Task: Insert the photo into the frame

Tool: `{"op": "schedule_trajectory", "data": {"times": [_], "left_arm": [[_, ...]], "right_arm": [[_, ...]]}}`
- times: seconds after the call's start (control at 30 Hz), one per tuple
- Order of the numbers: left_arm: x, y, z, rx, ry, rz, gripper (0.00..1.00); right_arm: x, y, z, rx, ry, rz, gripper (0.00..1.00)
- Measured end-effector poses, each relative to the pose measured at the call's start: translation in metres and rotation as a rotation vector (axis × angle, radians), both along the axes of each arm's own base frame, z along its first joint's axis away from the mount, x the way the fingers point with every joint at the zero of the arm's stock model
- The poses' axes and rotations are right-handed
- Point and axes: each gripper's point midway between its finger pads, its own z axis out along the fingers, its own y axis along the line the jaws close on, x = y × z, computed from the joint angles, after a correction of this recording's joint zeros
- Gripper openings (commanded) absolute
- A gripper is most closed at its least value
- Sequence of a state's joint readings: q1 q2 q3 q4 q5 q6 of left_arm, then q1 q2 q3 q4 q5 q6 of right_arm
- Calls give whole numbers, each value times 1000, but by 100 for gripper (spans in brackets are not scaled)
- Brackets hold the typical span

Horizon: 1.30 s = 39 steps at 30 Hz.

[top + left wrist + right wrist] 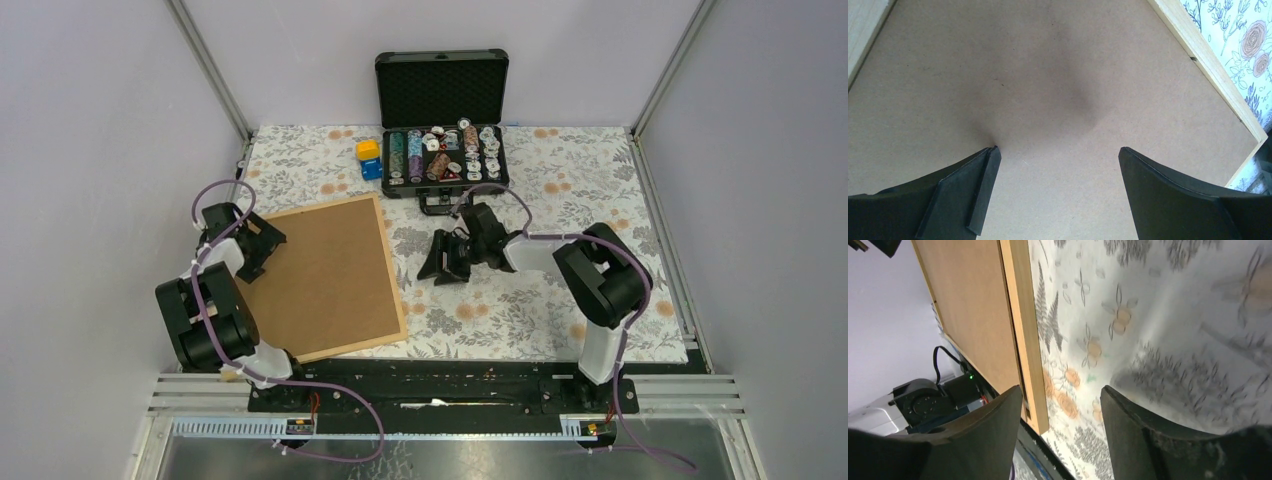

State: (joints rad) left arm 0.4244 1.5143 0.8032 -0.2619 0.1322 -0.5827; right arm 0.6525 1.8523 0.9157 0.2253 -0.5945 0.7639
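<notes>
The frame (393, 275) of thin light wood lies flat on the left of the floral cloth. A plain brown backing board (320, 275) fills it. The photo is hidden from every view. My left gripper (262, 245) hovers over the board's far left part, open, with only bare board (1048, 75) between its fingers and the frame's edge (1205, 55) to the right. My right gripper (443, 262) is above the cloth just right of the frame, jaws apart and holding nothing. In the right wrist view the frame's side (1025, 330) runs past the left fingertip of that gripper (1062, 395).
An open black case (441, 130) with poker chips stands at the back centre. A small yellow and blue block (369, 158) sits left of it. Metal posts and pale walls close in the table on both sides.
</notes>
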Motion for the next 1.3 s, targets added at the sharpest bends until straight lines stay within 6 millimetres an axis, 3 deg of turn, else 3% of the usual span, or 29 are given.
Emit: {"op": "schedule_trajectory", "data": {"times": [0.07,0.13,0.3,0.47,0.63,0.73,0.97,1.2,1.3], "left_arm": [[0,0,1,7,4,-8,99],[-1,0,2,18,14,-16,99],[-21,6,11,93,86,9,99],[-29,39,34,166,51,137,99],[-44,72,15,162,131,253,99],[-46,81,16,203,139,270,99],[-50,100,16,290,165,287,99],[-53,113,-18,216,213,302,99],[-49,116,-19,202,186,296,99]], "right_arm": [[14,-6,-2,-18,-2,-14,65],[24,4,-3,-7,-15,11,67],[22,25,-5,31,-13,90,74],[23,36,-1,70,-3,134,84],[25,42,4,85,-18,153,91],[26,47,5,91,-26,165,90],[29,55,1,98,-20,180,78],[32,60,-2,105,-12,183,73],[32,62,-3,117,-3,184,71]]}}
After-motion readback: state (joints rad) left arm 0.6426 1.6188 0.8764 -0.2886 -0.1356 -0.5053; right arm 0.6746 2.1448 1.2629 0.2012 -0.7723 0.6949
